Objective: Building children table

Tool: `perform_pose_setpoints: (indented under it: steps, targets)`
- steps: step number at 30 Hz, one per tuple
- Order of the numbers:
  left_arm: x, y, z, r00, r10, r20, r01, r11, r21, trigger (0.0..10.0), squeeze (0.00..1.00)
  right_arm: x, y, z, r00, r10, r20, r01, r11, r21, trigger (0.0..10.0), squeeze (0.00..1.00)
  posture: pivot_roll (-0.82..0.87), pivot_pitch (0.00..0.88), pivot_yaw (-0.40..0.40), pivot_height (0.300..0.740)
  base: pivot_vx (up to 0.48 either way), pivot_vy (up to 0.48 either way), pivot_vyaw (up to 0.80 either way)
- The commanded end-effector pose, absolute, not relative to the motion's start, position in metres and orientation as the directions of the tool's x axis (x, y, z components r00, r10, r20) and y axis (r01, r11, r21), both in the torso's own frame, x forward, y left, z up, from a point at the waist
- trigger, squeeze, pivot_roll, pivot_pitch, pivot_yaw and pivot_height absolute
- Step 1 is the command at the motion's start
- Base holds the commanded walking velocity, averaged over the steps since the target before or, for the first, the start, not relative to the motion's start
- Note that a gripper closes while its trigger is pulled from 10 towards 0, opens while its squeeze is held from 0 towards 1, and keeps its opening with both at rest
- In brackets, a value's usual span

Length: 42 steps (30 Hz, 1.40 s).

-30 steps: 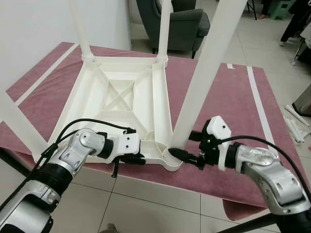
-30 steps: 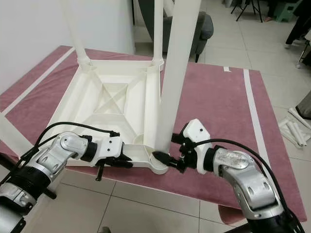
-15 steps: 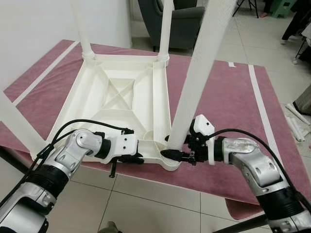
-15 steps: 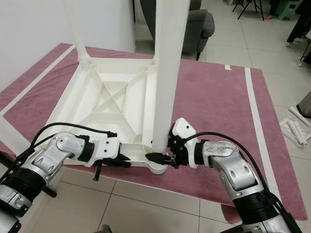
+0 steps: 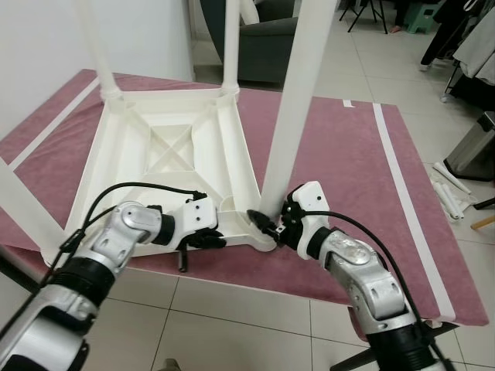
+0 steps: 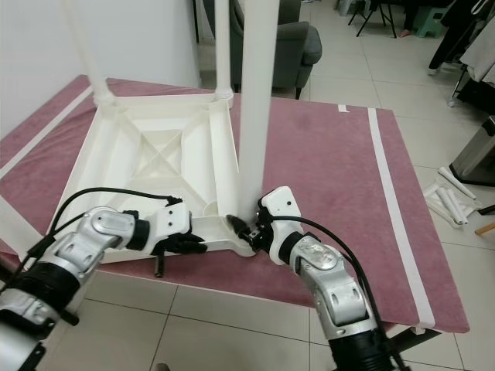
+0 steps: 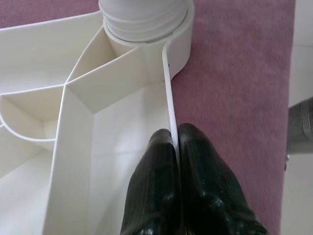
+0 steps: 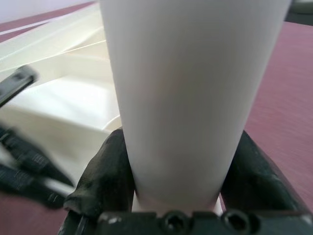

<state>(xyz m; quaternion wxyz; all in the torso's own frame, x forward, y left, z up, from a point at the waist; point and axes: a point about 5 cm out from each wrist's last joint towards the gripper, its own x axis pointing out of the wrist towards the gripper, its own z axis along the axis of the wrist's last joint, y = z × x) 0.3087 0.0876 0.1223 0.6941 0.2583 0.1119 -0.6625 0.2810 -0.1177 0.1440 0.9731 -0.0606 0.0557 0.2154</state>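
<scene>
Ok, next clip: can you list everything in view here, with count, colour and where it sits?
table top: 1, white, upside down on the mat.
table legs: 4, white, upright at the corners, the near right one in its socket.
mat: 1, dusty pink with pale stripes, under the table top.
armchair: 1, dark grey, beyond the mat.
bin: 1, metal, far right on the tiled floor.
left gripper: 1, black fingers, shut on the table top's near rim.
right gripper: 1, black fingers, clasping the base of the near right leg.
</scene>
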Motion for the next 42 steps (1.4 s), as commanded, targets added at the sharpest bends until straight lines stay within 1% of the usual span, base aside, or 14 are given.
perform_pose_setpoints:
  steps: [1,5,11,12,14,15,18,19,21,29,33,39,41,42]
  targets:
    - [0.293,0.060,0.136,-0.115,-0.895,-0.430,0.948,-0.228,0.221,0.0,0.00,0.286,-0.146,0.119,0.948,0.170,-0.269,-0.216,0.965,-0.152,0.0,0.00,0.03,0.000,0.038,0.740,0.000,0.000,0.00]
    - [0.296,0.045,0.139,-0.129,-0.903,-0.411,0.947,-0.235,0.219,0.0,0.00,0.285,-0.147,0.115,0.958,-0.145,-0.246,0.118,0.985,-0.123,0.0,0.00,0.01,0.001,0.052,0.740,0.000,0.000,0.00]
    - [0.298,0.043,0.140,-0.133,-0.902,-0.411,0.947,-0.238,0.217,0.0,0.00,0.290,-0.137,0.123,0.961,-0.194,-0.198,0.183,0.980,-0.073,0.4,0.00,0.02,0.002,0.053,0.740,0.000,0.000,0.00]
    - [0.298,0.044,0.140,-0.131,-0.901,-0.414,0.948,-0.236,0.215,0.0,0.00,0.291,-0.132,0.128,0.973,-0.155,-0.174,0.146,0.987,-0.062,10.0,0.00,0.02,0.003,0.050,0.740,0.000,0.000,0.00]
    - [0.298,0.045,0.139,-0.129,-0.900,-0.417,0.948,-0.235,0.214,0.0,0.00,0.292,-0.130,0.133,0.982,-0.124,-0.145,0.117,0.991,-0.058,10.0,0.00,0.02,0.002,0.049,0.740,0.000,0.000,0.00]
    - [0.298,0.046,0.138,-0.126,-0.899,-0.419,0.949,-0.232,0.213,0.0,0.00,0.292,-0.127,0.137,0.988,-0.090,-0.122,0.085,0.995,-0.051,10.0,1.00,0.02,0.002,0.046,0.740,0.000,0.000,0.00]
    - [0.298,0.046,0.138,-0.125,-0.899,-0.420,0.950,-0.231,0.212,0.0,0.00,0.293,-0.127,0.141,0.992,-0.073,-0.105,0.068,0.996,-0.048,10.0,1.00,0.02,0.002,0.044,0.740,0.000,0.000,0.00]
    - [0.297,0.048,0.137,-0.126,-0.897,-0.424,0.949,-0.233,0.212,0.0,0.00,0.293,-0.123,0.151,0.998,0.030,-0.064,-0.033,0.998,-0.052,10.0,0.00,0.03,0.003,0.041,0.740,0.000,0.000,0.00]
    - [0.297,0.048,0.137,-0.126,-0.897,-0.424,0.949,-0.233,0.212,0.0,0.00,0.293,-0.123,0.151,0.998,0.030,-0.064,-0.033,0.998,-0.052,10.0,0.00,0.03,0.003,0.041,0.740,0.000,0.000,0.00]
    - [0.288,0.061,0.130,-0.161,-0.871,-0.464,0.938,-0.281,0.203,0.0,0.00,0.287,-0.122,0.181,0.914,0.404,0.030,-0.394,0.904,-0.167,10.0,0.00,0.03,0.004,0.036,0.740,0.000,0.000,0.00]
    - [0.275,0.084,0.125,-0.216,-0.818,-0.534,0.911,-0.365,0.190,0.0,0.00,0.267,-0.130,0.183,0.637,0.762,-0.117,-0.766,0.610,-0.201,10.0,0.00,0.04,0.006,0.030,0.740,0.000,0.000,0.00]
    - [0.274,0.089,0.128,-0.219,-0.813,-0.540,0.907,-0.373,0.194,0.0,0.00,0.265,-0.134,0.177,0.521,0.830,-0.200,-0.853,0.492,-0.176,10.0,0.00,0.05,0.007,0.029,0.740,0.000,0.000,0.00]
    - [0.274,0.089,0.128,-0.217,-0.814,-0.538,0.908,-0.372,0.196,0.0,0.00,0.267,-0.135,0.175,0.507,0.835,-0.214,-0.861,0.480,-0.169,9.6,0.00,0.05,0.007,0.029,0.740,0.000,0.000,0.00]
    - [0.273,0.088,0.128,-0.214,-0.817,-0.535,0.909,-0.368,0.198,0.0,0.00,0.269,-0.135,0.174,0.497,0.839,-0.222,-0.867,0.472,-0.158,6.7,0.00,0.05,0.007,0.026,0.740,0.000,0.000,0.00]
